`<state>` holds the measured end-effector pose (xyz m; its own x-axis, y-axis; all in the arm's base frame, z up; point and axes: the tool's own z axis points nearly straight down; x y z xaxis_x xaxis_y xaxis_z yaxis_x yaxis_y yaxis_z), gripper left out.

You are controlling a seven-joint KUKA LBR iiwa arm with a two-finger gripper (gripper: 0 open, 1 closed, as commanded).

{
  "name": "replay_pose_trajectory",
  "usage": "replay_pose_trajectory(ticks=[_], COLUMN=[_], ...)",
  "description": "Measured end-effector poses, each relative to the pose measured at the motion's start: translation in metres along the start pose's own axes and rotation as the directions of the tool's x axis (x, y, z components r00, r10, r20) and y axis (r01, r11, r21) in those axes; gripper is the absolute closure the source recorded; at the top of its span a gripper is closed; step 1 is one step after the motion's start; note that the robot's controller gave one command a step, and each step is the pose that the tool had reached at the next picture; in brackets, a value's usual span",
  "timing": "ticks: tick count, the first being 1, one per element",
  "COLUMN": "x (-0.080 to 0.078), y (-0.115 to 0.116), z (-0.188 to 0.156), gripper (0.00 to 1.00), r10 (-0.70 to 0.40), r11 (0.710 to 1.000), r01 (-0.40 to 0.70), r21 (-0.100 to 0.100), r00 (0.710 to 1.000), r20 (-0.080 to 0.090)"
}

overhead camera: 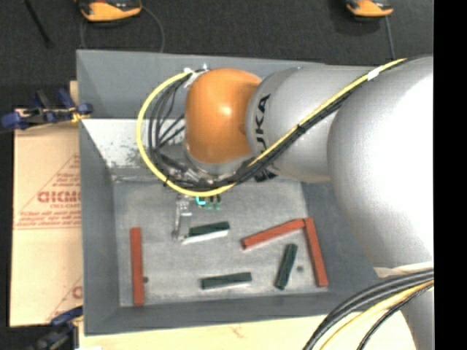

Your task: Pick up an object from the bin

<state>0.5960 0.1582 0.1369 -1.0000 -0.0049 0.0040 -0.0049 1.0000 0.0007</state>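
Arm [365,144]: smooth silver shell, glossy orange cover [219,115], yellow cable [321,111]. Gripper [182,223]: low in the grey metal bin [98,217], at the left end of the pale-edged bar [209,231], dark green, mid-floor. Whether it is open or closed cannot be told. Nothing is seen lifted, so the pick is judged not yet made. Also present: three orange bars [273,234] and two green bars [226,281], flat, straight and scattered.

Bright even overhead light, soft glare on the silver arm [365,122] and orange cover [219,115], shadow beneath them in the bin [168,268], dark upper frame.
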Motion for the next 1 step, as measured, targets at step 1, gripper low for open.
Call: replay_pose_trajectory(ticks=[1], x=[0.0188], y=[-0.0557], z=[0.0681], gripper=[0.00], r10=[-0.156], r11=[0.988], r01=[0.156], r21=[0.004], r00=[0.988], r20=[0.003])
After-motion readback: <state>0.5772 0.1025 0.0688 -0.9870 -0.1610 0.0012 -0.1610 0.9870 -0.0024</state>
